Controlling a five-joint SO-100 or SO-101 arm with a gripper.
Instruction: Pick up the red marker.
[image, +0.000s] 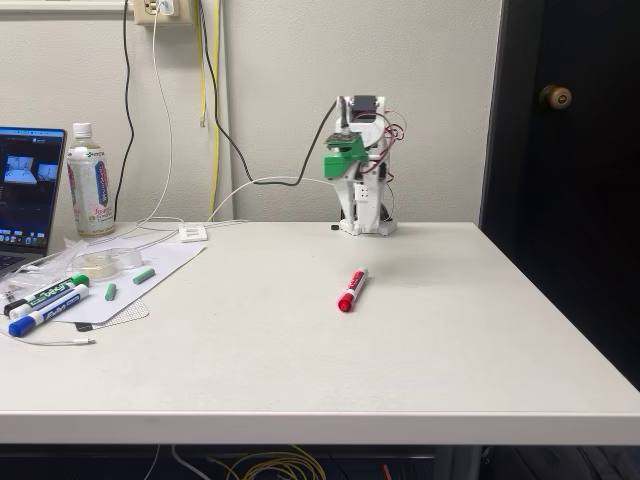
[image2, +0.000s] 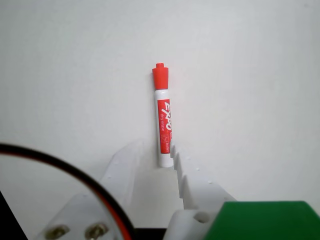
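Approach has yet to begin: the tool (image2: 155, 167) sits folded at the arm's base, jaws narrowly parted and empty. The red marker (image: 352, 290) lies mid-counter (image: 300, 380), well apart. Next: reach forward, widen, straddle the barrel

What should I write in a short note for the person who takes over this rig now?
Gripper: open and empty, on the arm folded at the back of the table.
Red marker: lies flat on the table in front of the arm, untouched. In the wrist view it lies just ahead of the fingertips, cap pointing away.
Done: nothing yet.
Left: reach, close on the marker, lift.
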